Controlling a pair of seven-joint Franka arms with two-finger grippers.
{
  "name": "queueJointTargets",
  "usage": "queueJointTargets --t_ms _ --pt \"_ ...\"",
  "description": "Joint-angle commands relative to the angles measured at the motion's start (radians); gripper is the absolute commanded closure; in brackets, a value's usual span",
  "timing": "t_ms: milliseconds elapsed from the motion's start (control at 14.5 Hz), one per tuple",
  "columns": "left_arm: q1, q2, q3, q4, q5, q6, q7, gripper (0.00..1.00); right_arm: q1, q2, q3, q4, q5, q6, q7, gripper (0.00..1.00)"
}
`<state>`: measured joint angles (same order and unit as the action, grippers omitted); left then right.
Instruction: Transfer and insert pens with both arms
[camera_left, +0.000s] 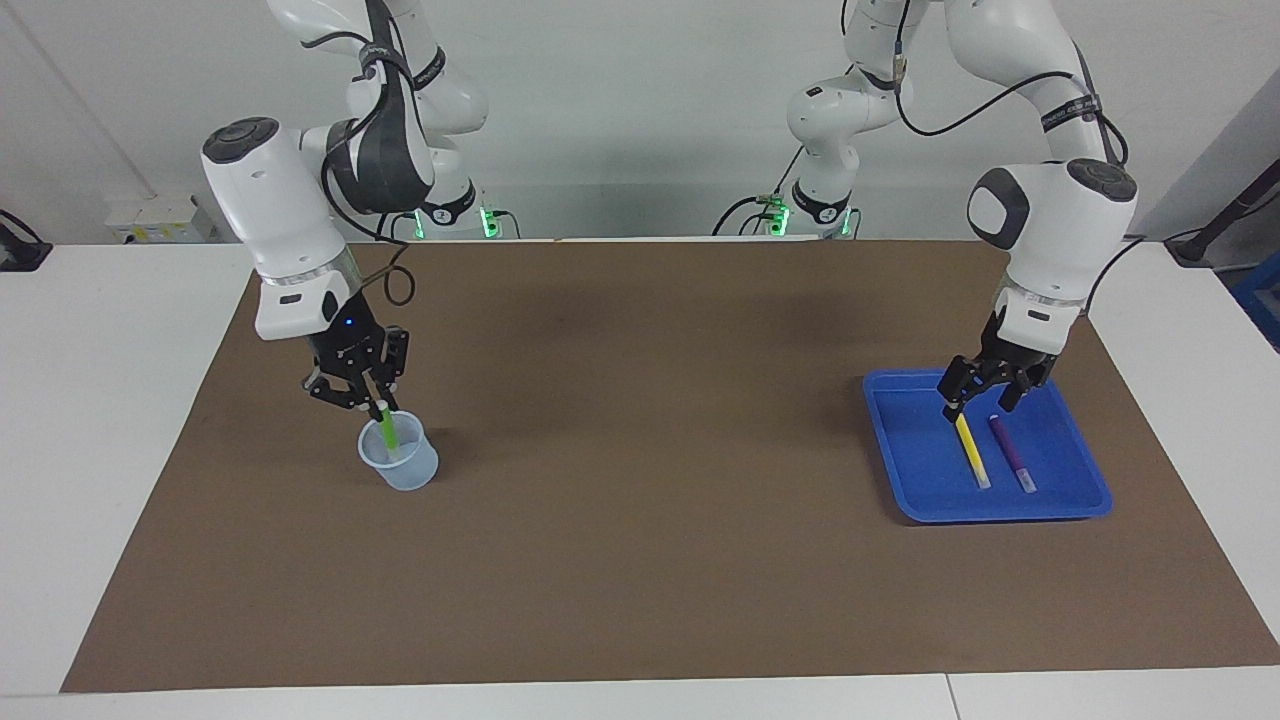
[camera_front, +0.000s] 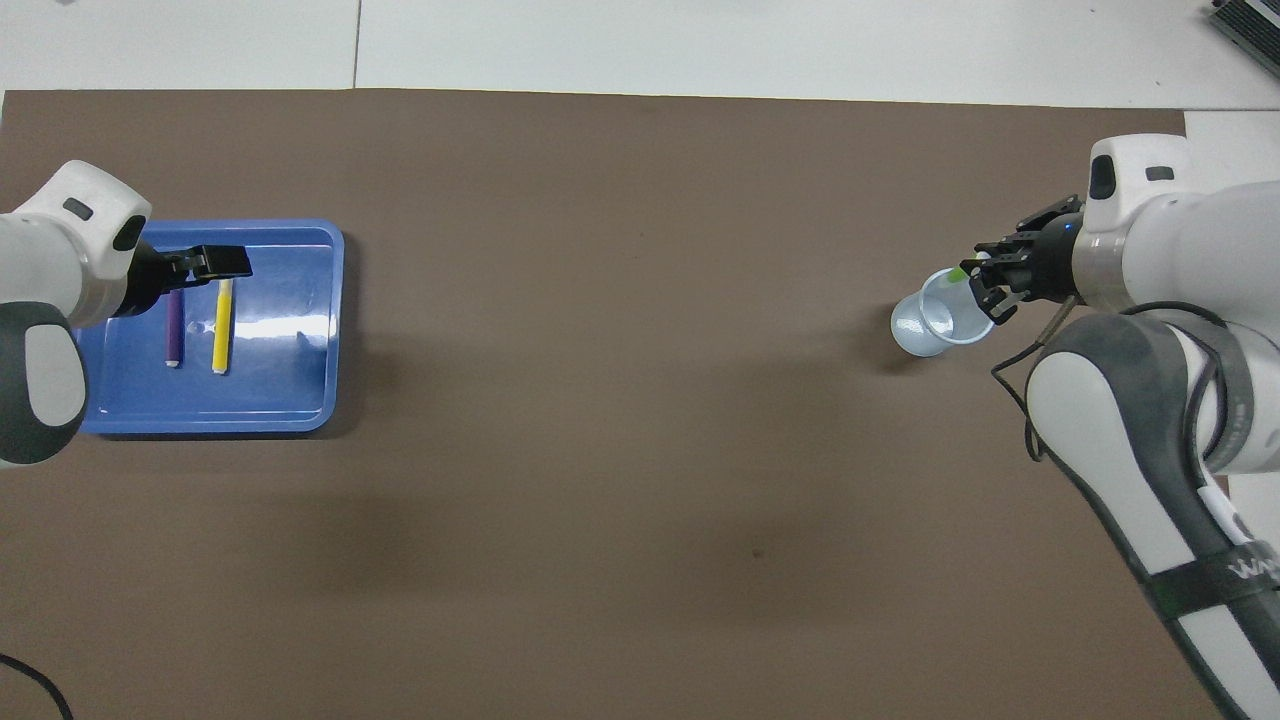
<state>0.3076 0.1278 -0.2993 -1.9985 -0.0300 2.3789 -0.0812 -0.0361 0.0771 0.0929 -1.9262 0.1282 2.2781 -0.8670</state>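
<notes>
The green pen (camera_left: 385, 428) stands tilted with its lower end inside the clear plastic cup (camera_left: 400, 465), and my right gripper (camera_left: 378, 403) is shut on its upper end. From overhead, only the green pen's tip (camera_front: 958, 273) shows at the cup's rim (camera_front: 935, 320), beside the right gripper (camera_front: 975, 280). The yellow pen (camera_left: 970, 450) and the purple pen (camera_left: 1012, 455) lie side by side in the blue tray (camera_left: 900, 470). My left gripper (camera_left: 977, 407) hangs open well above those two pens, holding nothing.
A brown mat (camera_left: 640, 550) covers most of the white table. The cup stands toward the right arm's end and the tray (camera_front: 290, 380) toward the left arm's end, with bare mat between them.
</notes>
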Motion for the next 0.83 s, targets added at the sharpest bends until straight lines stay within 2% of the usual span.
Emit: queueJointTargets --t_ms 0,138,276,413,620,689,758 --pt "0.013 0.004 -0.009 -0.034 0.027 0.037 0.031 0.0 -0.013 -0.005 0.007 -0.046 -0.015 0.021 -0.018 1.0" --pt "0.014 0.0 -0.009 -0.057 0.027 0.051 0.043 0.0 -0.008 0.0 0.007 -0.05 -0.015 0.021 -0.027 1.0" --pt "0.037 0.035 -0.008 -0.033 0.03 0.039 0.095 0.0 -0.005 0.009 0.005 -0.059 -0.015 0.023 -0.043 1.0" --pt "0.083 0.134 -0.008 0.071 0.038 -0.037 0.13 0.0 -0.007 0.006 0.007 -0.092 -0.015 0.041 -0.046 1.0" --pt "0.087 0.254 -0.008 0.298 0.108 -0.281 0.129 0.01 -0.005 0.001 0.005 -0.106 -0.016 0.038 -0.061 0.98" --pt "0.082 0.263 -0.008 0.337 0.113 -0.309 0.126 0.01 -0.005 0.001 0.005 -0.109 -0.016 0.04 -0.064 0.81" --pt "0.08 0.271 -0.008 0.343 0.114 -0.297 0.126 0.01 -0.008 0.001 0.005 -0.109 -0.016 0.04 -0.066 0.56"
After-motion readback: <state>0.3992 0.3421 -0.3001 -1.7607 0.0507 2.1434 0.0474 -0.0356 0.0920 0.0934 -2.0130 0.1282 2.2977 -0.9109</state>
